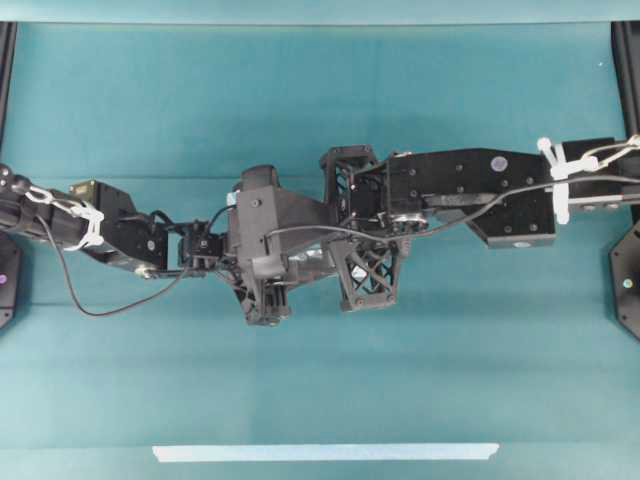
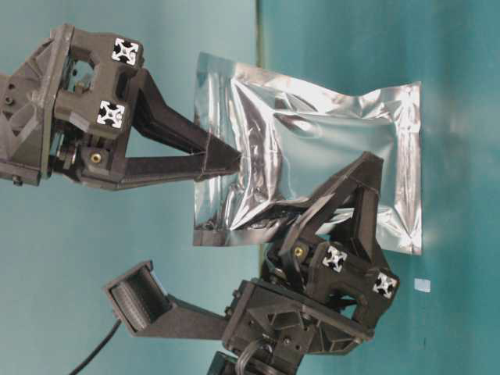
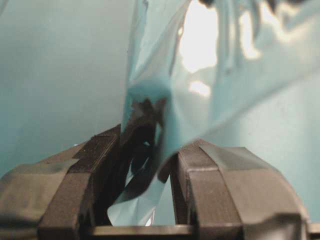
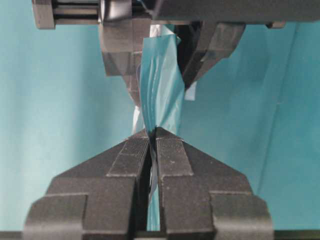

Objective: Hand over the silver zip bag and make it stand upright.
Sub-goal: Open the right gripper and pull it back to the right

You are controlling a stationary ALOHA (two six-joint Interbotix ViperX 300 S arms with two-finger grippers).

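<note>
The left gripper [image 3: 167, 165] sits around the lower edge of the silver zip bag [image 2: 312, 164] with its fingers slightly apart, not fully clamped. The bag hangs in mid-air between both arms, above the table [image 1: 320, 110]. The right gripper [image 4: 152, 137] pinches the bag's opposite edge, fingers pressed together.
</note>
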